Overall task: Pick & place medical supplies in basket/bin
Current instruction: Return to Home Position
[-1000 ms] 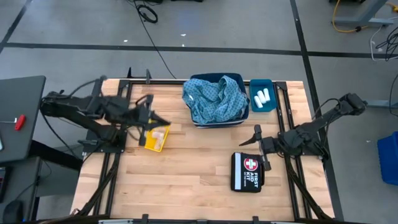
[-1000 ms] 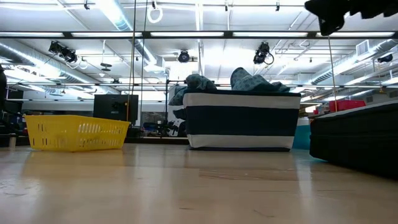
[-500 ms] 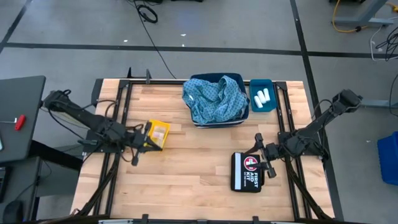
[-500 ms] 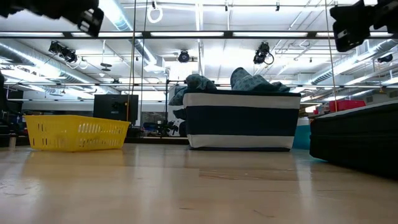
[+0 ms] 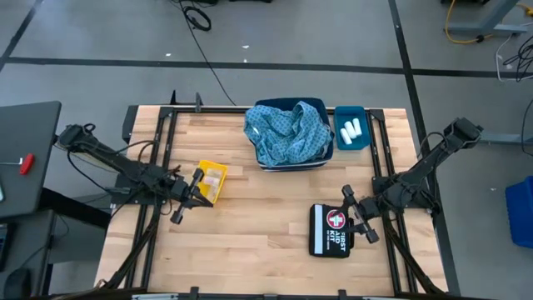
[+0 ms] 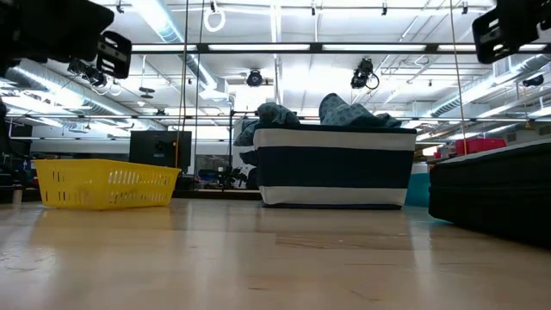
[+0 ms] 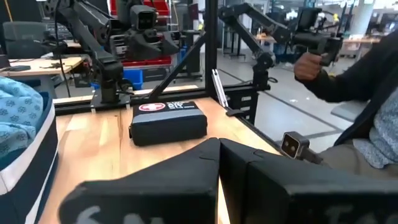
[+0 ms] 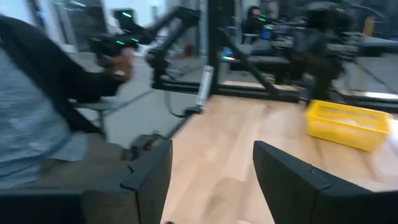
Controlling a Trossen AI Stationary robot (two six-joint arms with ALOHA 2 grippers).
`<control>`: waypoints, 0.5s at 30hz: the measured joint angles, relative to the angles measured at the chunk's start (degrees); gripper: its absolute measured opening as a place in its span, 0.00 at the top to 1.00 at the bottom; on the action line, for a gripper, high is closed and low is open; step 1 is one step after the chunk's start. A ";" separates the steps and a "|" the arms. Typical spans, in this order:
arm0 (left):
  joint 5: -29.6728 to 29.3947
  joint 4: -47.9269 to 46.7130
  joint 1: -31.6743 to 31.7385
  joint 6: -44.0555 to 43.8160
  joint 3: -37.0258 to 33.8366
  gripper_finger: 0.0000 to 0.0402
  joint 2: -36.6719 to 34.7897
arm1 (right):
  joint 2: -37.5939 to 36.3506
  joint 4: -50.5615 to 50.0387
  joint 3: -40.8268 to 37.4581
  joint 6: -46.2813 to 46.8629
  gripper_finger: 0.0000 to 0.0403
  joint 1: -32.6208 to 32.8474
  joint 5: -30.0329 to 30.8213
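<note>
With blue cloths in the navy organizer and white rolls in the teal bin, could bump the yellow bin with the closed left end effector beside it, or the first-aid kit with the spread right end effector, if swung low.

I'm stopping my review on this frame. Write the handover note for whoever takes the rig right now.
Left gripper: shut, empty, raised beside the yellow bin.
Right gripper: open, empty, raised by the first-aid kit.
Blue patterned cloth is piled in the blue laundry organizer; white rolls lie in the small teal bin beside it; the yellow bin's contents are too small to identify.
Done: cloth and rolls are binned.
Left: park both arms; first-aid kit lies on the table.
</note>
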 joint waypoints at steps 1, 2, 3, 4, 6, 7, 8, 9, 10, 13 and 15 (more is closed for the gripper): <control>0.55 0.75 0.72 -0.49 -0.49 0.99 -0.13 | -0.60 -0.18 -0.01 -0.02 0.42 0.00 -1.29; 1.18 1.02 1.45 -0.88 -0.95 0.99 -0.35 | -1.32 -0.31 -0.26 -0.02 0.42 0.00 -2.42; 1.76 0.98 2.21 -1.12 -1.19 0.99 -0.50 | -2.18 -0.34 -0.92 -0.04 0.42 0.00 -3.18; 2.21 0.92 2.93 -1.15 -1.35 0.99 -0.59 | -3.20 -0.36 -1.83 -0.04 0.42 0.00 -3.48; 3.27 1.15 4.55 -1.36 -1.71 0.99 -0.68 | -6.02 0.35 -4.61 -0.01 0.42 -0.16 -3.30; 3.51 0.98 5.30 -1.57 -1.88 0.99 -0.71 | -7.59 1.66 -6.52 0.11 0.42 -0.23 -2.58; 3.70 0.70 6.02 -1.93 -1.91 0.99 -0.70 | -9.14 3.67 -8.69 0.46 0.42 -0.45 -1.76; 4.18 0.80 6.68 -2.38 -1.91 0.99 -0.70 | -10.76 6.03 -11.11 0.46 0.42 -0.57 -1.45; 4.73 1.07 7.23 -2.43 -1.91 0.99 -0.72 | -12.31 4.76 -11.48 0.60 0.42 -0.80 -0.92; 6.17 1.31 8.70 -2.29 -1.88 0.99 -0.70 | -15.68 3.13 -11.49 0.09 0.42 -0.81 -1.88; 6.51 1.37 9.70 -1.97 -1.88 0.99 -0.70 | -16.99 3.14 -11.49 -2.37 0.42 -0.81 -3.52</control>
